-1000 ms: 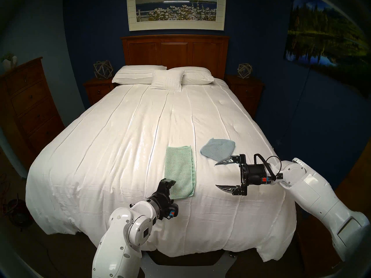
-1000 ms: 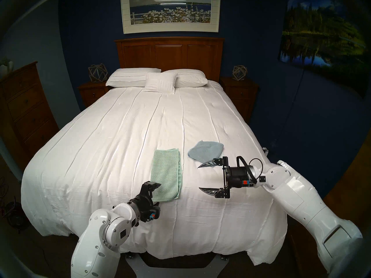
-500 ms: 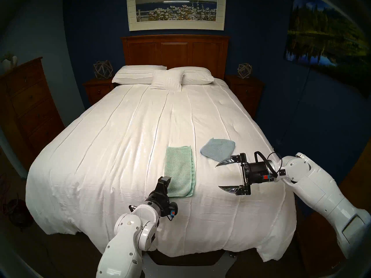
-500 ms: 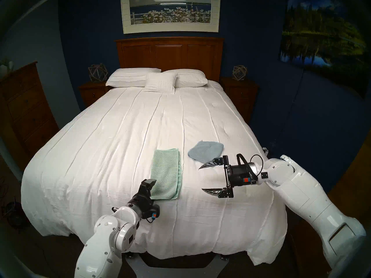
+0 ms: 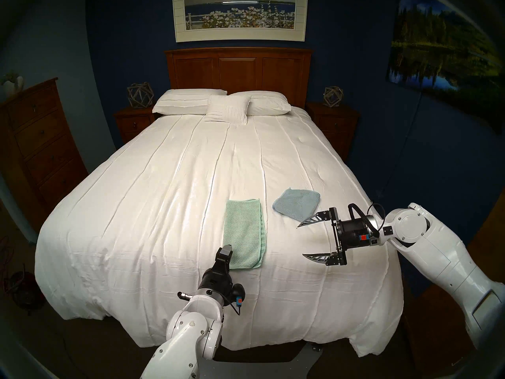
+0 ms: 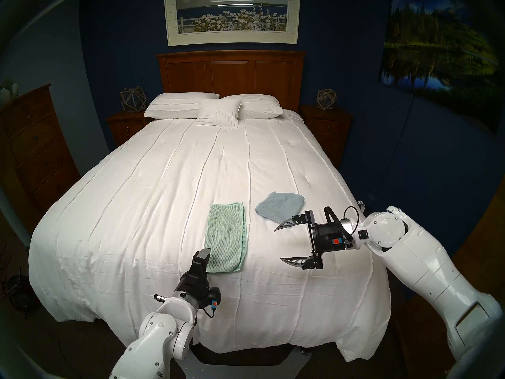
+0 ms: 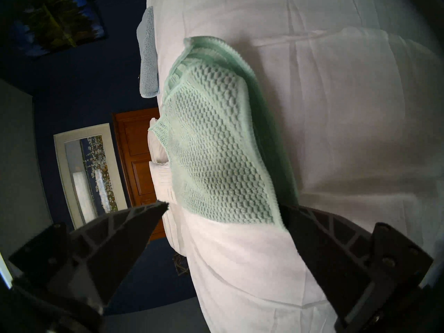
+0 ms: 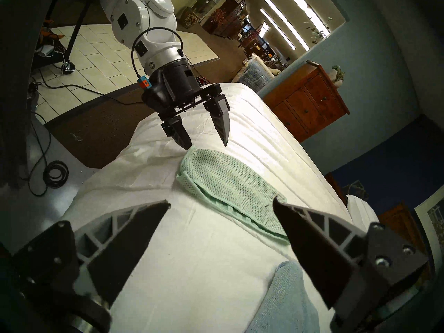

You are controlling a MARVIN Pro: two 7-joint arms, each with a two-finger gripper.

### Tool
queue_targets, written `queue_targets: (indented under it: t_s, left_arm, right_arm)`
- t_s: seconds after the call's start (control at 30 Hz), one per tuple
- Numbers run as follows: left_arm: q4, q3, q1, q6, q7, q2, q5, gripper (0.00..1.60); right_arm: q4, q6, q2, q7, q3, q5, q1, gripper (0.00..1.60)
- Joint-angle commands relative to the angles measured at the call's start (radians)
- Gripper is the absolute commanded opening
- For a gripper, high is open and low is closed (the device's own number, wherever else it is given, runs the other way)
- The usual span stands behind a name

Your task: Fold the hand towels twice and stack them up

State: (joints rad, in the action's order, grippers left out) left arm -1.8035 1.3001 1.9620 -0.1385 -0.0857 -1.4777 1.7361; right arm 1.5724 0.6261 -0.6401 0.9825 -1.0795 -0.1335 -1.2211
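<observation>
- Left gripper [image 5: 224, 252], jaws spread and empty, is hovering at the green towel's [image 5: 244, 232] near corner.
- Right gripper [image 5: 314, 240], spread, is hanging right of it, beside the blue towel [image 5: 296, 206].
- Green towel is lying once-folded on the bed [image 5: 164, 206]; soft and limp, probably best pinched at a corner.

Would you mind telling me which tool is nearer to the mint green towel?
Left. The left tool is open at the mint green towel's near corner; the right tool, also open, hovers apart, beside the blue towel.

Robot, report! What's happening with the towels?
Both tools open, empty. Left tool at green towel's near corner. Blue towel lies apart, unstacked. Nothing blocking.
</observation>
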Motion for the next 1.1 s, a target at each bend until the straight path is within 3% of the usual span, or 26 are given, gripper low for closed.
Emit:
queue_targets:
  t_s: [0.0,0.2,0.37,0.57,0.83,1.07]
  left_arm:
    - [-0.005,-0.050,0.038,-0.126,0.124,0.058,0.026,1.60]
    - [0.030,-0.093,0.028,-0.233,0.223,0.090,0.019,1.60]
    - [0.065,-0.148,0.007,-0.329,0.314,0.129,-0.079,1.60]
    - [0.144,-0.220,-0.070,-0.428,0.334,0.144,-0.153,1.60]
    - [0.227,-0.279,-0.164,-0.454,0.371,0.121,-0.195,1.60]
    - [0.101,-0.297,-0.087,-0.450,0.405,0.200,-0.267,1.60]
  right_arm:
    - [0.076,-0.090,0.036,-0.019,-0.019,-0.017,-0.026,1.60]
    - [0.127,-0.172,0.061,-0.039,-0.032,-0.015,-0.050,1.60]
    - [0.182,-0.253,0.087,-0.076,-0.049,-0.005,-0.082,1.60]
    - [0.217,-0.303,0.104,-0.109,-0.061,0.006,-0.105,1.60]
    - [0.226,-0.317,0.108,-0.119,-0.063,0.010,-0.111,1.60]
    - [0.231,-0.323,0.112,-0.127,-0.063,0.012,-0.115,1.60]
